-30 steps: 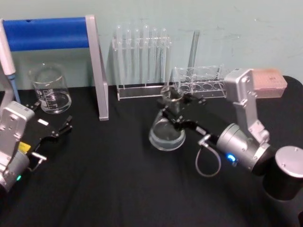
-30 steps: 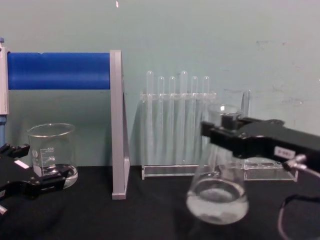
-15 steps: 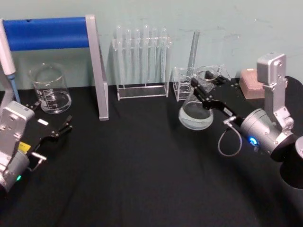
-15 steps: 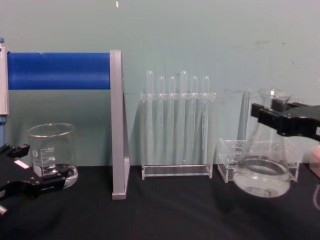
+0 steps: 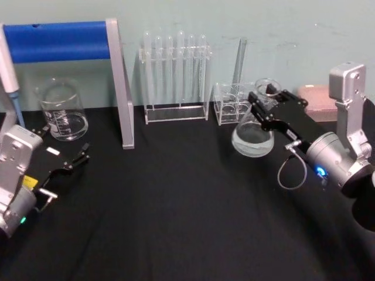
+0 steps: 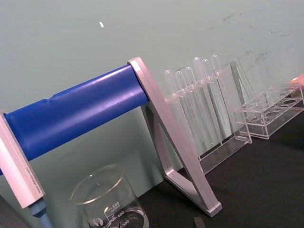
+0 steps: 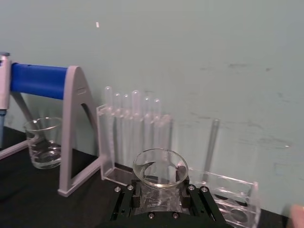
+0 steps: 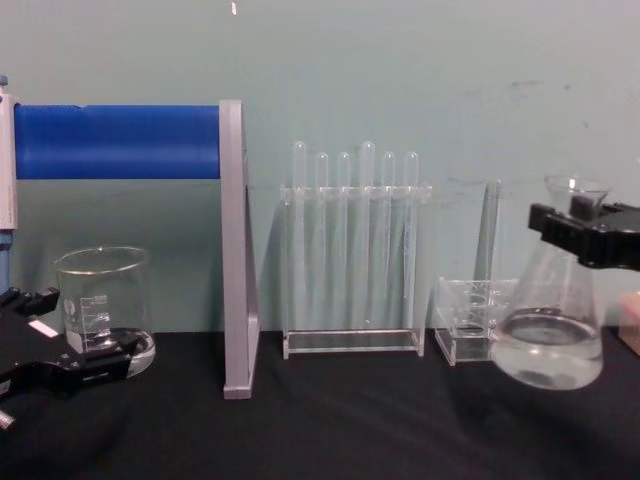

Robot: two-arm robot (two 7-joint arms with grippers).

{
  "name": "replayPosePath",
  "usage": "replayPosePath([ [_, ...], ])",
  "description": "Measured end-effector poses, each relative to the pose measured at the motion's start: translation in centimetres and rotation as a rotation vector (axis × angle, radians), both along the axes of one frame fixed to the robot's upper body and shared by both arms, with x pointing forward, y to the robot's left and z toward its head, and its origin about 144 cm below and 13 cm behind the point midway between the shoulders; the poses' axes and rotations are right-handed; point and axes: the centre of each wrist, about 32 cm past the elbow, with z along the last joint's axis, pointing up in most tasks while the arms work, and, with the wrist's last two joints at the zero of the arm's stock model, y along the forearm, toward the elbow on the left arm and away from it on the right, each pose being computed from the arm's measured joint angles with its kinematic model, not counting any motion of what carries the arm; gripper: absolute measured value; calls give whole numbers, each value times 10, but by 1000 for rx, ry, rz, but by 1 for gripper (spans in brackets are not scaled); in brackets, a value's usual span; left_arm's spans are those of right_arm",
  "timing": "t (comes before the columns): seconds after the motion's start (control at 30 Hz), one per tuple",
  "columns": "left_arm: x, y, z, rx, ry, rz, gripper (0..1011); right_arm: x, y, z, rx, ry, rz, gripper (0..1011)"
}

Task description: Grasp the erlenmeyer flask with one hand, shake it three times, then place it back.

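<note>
Shake step, I judge: my right gripper point(image 8: 574, 226) clamps the erlenmeyer flask point(image 8: 551, 345) by its neck, seemingly aloft. Next: a controlled swing without spilling. Left gripper point(image 5: 76, 159) idle, spread open.

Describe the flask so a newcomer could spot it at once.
Start at the blue-barred stand at the back left and go right past the tall tube rack to the small clear rack. At its right end is the flask, the only cone-shaped glass, its neck clamped in the right pincer.
</note>
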Motion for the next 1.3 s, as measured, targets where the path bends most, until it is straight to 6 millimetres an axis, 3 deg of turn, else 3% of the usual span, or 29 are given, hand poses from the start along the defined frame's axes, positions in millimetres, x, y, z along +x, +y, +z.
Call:
replayPosePath([
  [0.5,0,0,0,0,0,0,1001,-10,25,-1,-1,7,121,449],
  [1.3,0,0,0,0,0,0,1001,-13,43,-13,-9,27,196,449],
])
